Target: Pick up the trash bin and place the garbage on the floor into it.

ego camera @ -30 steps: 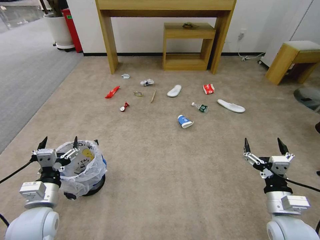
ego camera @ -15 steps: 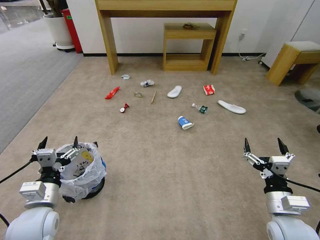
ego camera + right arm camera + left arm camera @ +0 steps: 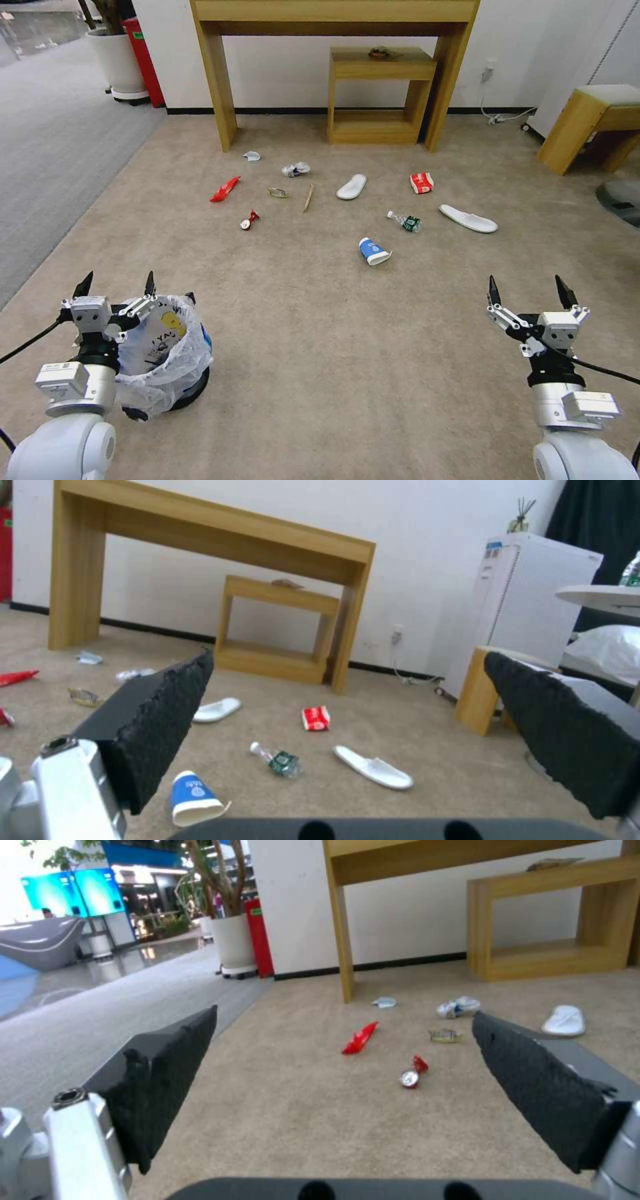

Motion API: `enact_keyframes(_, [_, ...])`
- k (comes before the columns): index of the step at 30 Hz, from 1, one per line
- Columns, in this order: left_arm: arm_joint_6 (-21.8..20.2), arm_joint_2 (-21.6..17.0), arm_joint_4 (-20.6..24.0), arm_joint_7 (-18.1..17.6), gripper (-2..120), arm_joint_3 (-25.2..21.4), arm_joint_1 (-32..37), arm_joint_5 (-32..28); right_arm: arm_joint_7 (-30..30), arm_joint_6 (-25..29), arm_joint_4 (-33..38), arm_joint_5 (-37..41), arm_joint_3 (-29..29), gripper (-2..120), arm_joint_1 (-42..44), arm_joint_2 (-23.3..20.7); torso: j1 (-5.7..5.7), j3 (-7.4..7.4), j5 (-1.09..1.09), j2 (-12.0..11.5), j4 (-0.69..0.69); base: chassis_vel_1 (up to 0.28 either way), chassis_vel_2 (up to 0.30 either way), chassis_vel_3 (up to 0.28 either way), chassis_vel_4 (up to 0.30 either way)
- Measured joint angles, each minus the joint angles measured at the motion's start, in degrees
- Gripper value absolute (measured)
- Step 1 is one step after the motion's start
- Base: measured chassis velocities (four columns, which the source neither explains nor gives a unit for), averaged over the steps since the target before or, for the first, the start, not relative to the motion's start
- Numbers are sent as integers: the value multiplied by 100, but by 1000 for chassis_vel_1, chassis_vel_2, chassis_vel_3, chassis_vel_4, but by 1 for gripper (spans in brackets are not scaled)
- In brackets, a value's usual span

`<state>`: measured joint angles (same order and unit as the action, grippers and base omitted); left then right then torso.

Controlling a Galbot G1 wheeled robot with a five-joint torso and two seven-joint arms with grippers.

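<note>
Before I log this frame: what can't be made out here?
- Inside of the trash bin: head view, hidden by its bag and the open left gripper.
- Small item on the low shelf: too small to identify.
- Object at the edge beside the stool: cut off.
- The open right gripper hangs idle.

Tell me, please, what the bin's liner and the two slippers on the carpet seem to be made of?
The trash bin liner looks like thin translucent plastic film: crinkled and glossy. The slippers look like soft white fabric, flat and matte; their exact material isn't clear.
</note>
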<state>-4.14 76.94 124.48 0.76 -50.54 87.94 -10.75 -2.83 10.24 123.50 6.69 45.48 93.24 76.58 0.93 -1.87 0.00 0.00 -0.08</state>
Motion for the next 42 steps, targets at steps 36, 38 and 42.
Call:
enact_keyframes(36, [-9, -18, 24, -1, 100, -60, 14, -65, 14, 24, 36, -34, 13, 100, 26, 24, 0, 0, -3, 0, 0, 126, 136, -124, -137])
enact_keyframes(38, [-8, -15, 26, -1, 100, -59, 14, -65, 12, 24, 36, -34, 15, 100, 26, 24, 0, 0, 0, 0, 0, 89, 79, -72, -87])
enact_keyframes(42, [-7, -10, 26, 1, 100, -56, 14, -65, 11, 23, 36, -34, 16, 100, 23, 23, 0, 0, 1, 0, 0, 9, 15, -4, -16])
